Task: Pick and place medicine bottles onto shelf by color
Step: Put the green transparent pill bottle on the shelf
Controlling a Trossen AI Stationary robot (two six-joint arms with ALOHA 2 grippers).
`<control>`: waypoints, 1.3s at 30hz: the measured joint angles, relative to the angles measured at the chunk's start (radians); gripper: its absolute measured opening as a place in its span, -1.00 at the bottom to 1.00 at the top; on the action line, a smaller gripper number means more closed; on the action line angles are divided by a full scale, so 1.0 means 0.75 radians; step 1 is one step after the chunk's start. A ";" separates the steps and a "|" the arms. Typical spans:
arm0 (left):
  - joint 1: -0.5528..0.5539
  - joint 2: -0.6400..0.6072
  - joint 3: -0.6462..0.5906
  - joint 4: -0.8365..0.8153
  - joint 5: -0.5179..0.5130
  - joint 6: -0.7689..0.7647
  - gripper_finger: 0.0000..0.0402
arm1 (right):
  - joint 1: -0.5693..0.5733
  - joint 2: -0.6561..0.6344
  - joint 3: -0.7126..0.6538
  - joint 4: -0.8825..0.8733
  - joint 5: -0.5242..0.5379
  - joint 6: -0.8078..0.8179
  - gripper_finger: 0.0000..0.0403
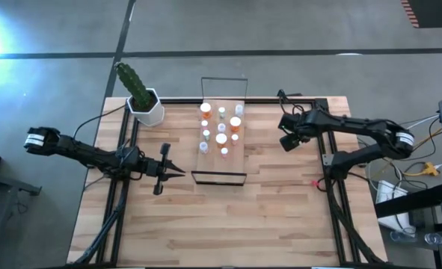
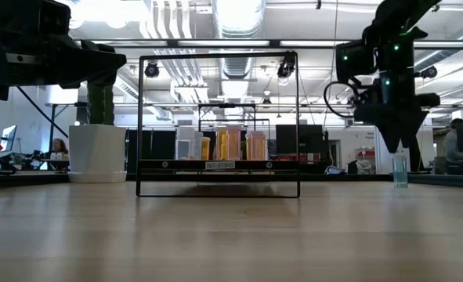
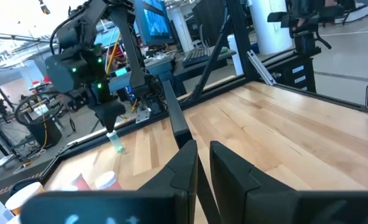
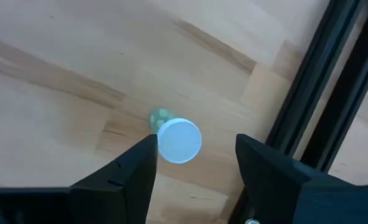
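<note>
The shelf (image 1: 222,166) stands at the table's far middle, a light board in a black wire frame (image 2: 218,165). On it stand several bottles (image 1: 221,138) with white caps, orange, pink and pale. One small green bottle (image 4: 179,140) stands upright on the tabletop near the table's right rail (image 2: 400,168). My right gripper (image 4: 203,152) hangs open over it, pointing down, a finger on either side of the white cap and clear of it (image 2: 396,145). My left gripper (image 1: 177,172) waits high to the left of the shelf, its fingers nearly together (image 3: 202,155) and holding nothing.
A white pot with a green cactus-like plant (image 1: 144,104) stands at the table's far left corner. Black frame rails (image 1: 331,161) run along the table's left and right sides; the right one is close to the green bottle. Bare wood (image 1: 228,224) stretches across the near half.
</note>
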 joint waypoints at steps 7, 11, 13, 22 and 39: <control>0.000 0.000 0.000 0.000 0.000 0.000 -0.88 | -0.086 -0.010 -0.059 0.092 -0.128 -0.068 -0.05; 0.000 0.000 0.000 0.000 0.000 0.001 -0.88 | -0.129 -0.006 -0.092 0.114 -0.130 -0.096 -0.09; 0.000 0.000 0.000 0.000 0.000 0.001 -0.88 | -0.139 -0.006 -0.103 0.142 -0.131 -0.124 -0.12; 0.000 0.000 0.000 0.000 0.000 0.001 -0.88 | -0.142 -0.008 -0.112 0.191 -0.154 -0.154 -0.40; 0.000 0.001 0.000 0.010 0.000 0.004 -0.88 | 0.318 0.034 0.224 0.294 -0.253 -0.125 -0.45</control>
